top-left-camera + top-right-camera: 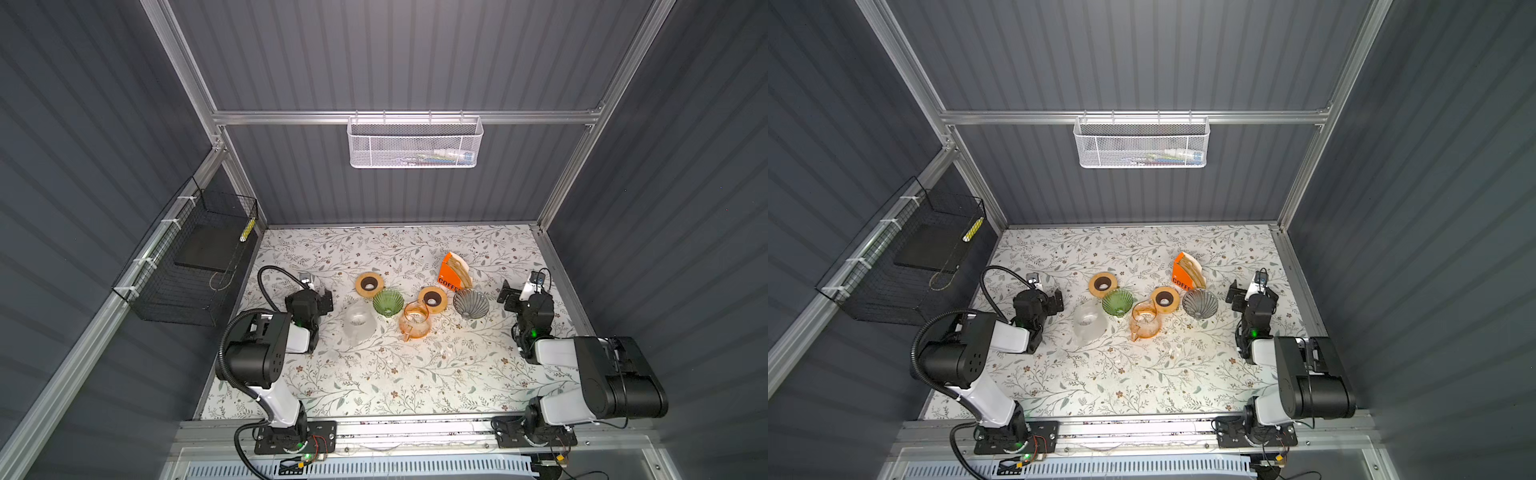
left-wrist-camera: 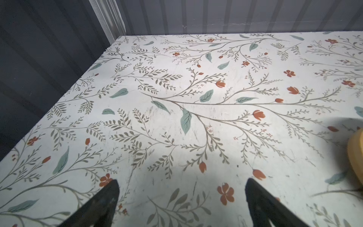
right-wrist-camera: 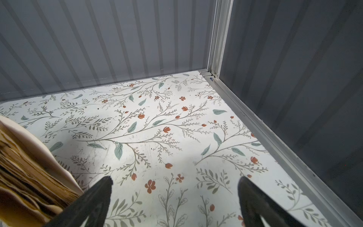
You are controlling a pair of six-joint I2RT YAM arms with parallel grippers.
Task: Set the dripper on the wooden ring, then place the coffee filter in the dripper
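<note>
The filters point(image 1: 460, 267) are stacked upright in an orange holder point(image 1: 446, 277) at the back right of the tabletop point(image 1: 374, 382), just behind a grey dripper point(image 1: 471, 304). A green dripper point(image 1: 387, 303) is set near the middle, between two wooden rings point(image 1: 369, 284). A carafe point(image 1: 414, 323) is placed in front of it and a clear glass vessel point(image 1: 359, 325) to its left. The left gripper point(image 1: 323, 300) is held low beside the glass vessel, its fingers point(image 2: 106, 200) spread with nothing between them. The right gripper point(image 1: 508, 297) is held just right of the grey dripper, fingers point(image 3: 98, 196) likewise spread and empty. In the right wrist view the filters point(image 3: 29, 167) are seen just beside one finger.
</note>
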